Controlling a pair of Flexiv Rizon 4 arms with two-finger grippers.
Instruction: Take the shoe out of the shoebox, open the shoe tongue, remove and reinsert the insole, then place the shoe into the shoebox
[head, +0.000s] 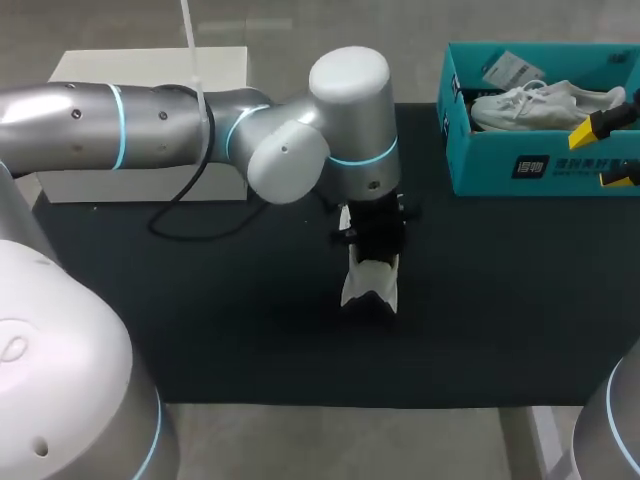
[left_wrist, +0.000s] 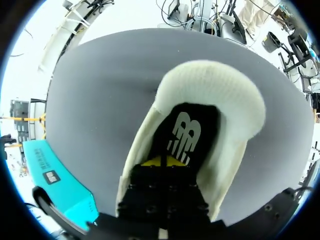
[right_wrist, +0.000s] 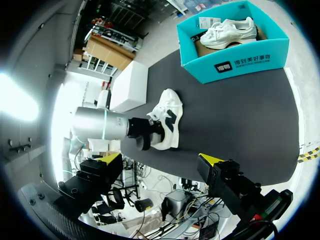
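Observation:
A white shoe (head: 370, 283) with a black insole (left_wrist: 187, 132) stands on the black mat (head: 500, 300) near the middle. My left gripper (head: 372, 262) points straight down into the shoe's opening. Its yellow tips (left_wrist: 162, 161) are shut and rest against the insole's near end; I cannot tell whether they pinch it. The teal shoebox (head: 545, 165) stands at the back right with a second white shoe (head: 545, 103) inside. My right gripper (head: 610, 150) hangs open in front of the box at the right edge, holding nothing. In the right wrist view the right gripper (right_wrist: 159, 160) is wide open, with the shoe (right_wrist: 167, 120) and the shoebox (right_wrist: 240, 62) far ahead.
A white box (head: 150, 70) stands on the mat at the back left. A black cable (head: 190, 205) hangs from my left arm down to the mat. Bare mat lies between the shoe and the shoebox and along the front.

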